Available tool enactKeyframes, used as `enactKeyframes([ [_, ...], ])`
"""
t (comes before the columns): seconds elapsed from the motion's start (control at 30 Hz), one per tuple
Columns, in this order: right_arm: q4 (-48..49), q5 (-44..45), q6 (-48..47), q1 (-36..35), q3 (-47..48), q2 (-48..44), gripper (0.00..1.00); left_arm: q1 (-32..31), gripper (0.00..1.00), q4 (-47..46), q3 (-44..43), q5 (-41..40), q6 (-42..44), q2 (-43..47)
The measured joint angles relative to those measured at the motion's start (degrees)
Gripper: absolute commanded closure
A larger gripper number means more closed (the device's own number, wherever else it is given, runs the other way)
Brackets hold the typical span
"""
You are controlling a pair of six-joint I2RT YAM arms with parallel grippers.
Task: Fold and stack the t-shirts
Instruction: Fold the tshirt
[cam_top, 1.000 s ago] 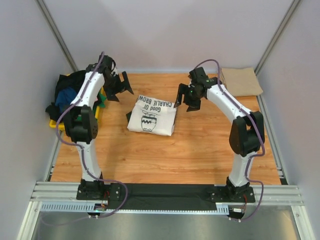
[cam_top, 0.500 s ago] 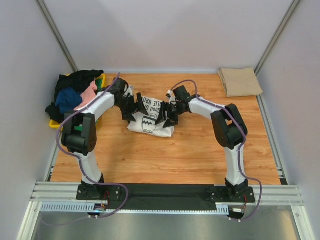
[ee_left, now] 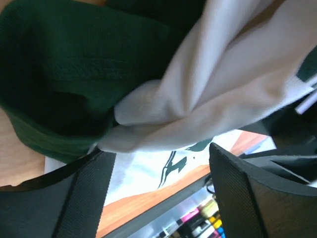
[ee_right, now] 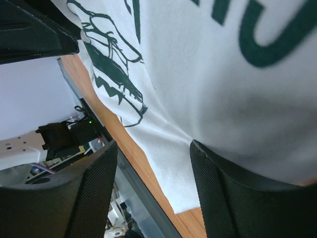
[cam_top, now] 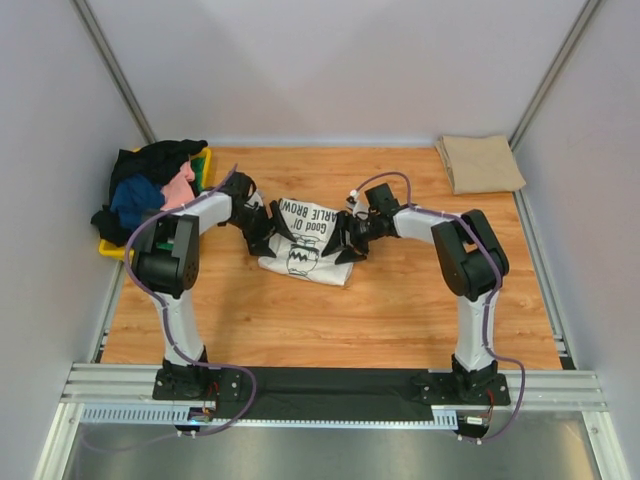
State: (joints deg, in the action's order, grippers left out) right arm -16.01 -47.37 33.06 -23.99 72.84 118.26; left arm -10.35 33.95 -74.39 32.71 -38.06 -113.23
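The cream t-shirt (cam_top: 305,240) with dark green "Charlie Brown" print lies folded at the middle of the table. My left gripper (cam_top: 262,232) is low at its left edge. My right gripper (cam_top: 350,236) is low at its right edge. In the left wrist view the left gripper (ee_left: 158,188) is open, with the dark green sleeve (ee_left: 64,74) and bunched cream cloth (ee_left: 208,94) just ahead of the fingers (ee_left: 84,193). In the right wrist view the right gripper (ee_right: 153,193) is open, and the printed cream cloth (ee_right: 208,74) lies between the spread fingers (ee_right: 223,198). A folded tan t-shirt (cam_top: 482,162) lies at the back right.
A pile of black, blue and pink t-shirts (cam_top: 150,190) sits on the yellow tray (cam_top: 112,247) at the left edge. Grey walls with metal posts close in the back and sides. The arm bases stand on a rail (cam_top: 330,385) at the near edge.
Both arms came down from raised positions to the two sides of the cream t-shirt. The shirt has shifted slightly toward the near side and its lower edge now lies skewed.
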Motion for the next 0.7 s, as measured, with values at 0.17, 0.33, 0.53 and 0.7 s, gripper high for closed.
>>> enactKeyframes([
  [0.17, -9.31, 6.62, -2.86, 0.57, 1.27, -3.63, 0.31, -2.45, 0.12, 7.54, -5.51, -11.10, 2.78, 1.18],
  [0.33, -18.95, 10.88, -4.48, 0.70, 9.09, -5.11, 0.31, -3.26, 0.10, 14.23, -13.51, -17.66, 5.03, 4.33],
  [0.53, -22.01, 11.61, -4.72, 0.72, 21.03, -4.28, 0.36, -5.46, 0.11, 14.67, -26.45, -14.58, 7.52, 2.10],
  [0.7, -21.66, 11.61, -4.66, 1.25, 27.39, 2.45, 0.43, -6.36, 0.12, 13.29, -33.38, -10.29, 8.66, -7.76],
])
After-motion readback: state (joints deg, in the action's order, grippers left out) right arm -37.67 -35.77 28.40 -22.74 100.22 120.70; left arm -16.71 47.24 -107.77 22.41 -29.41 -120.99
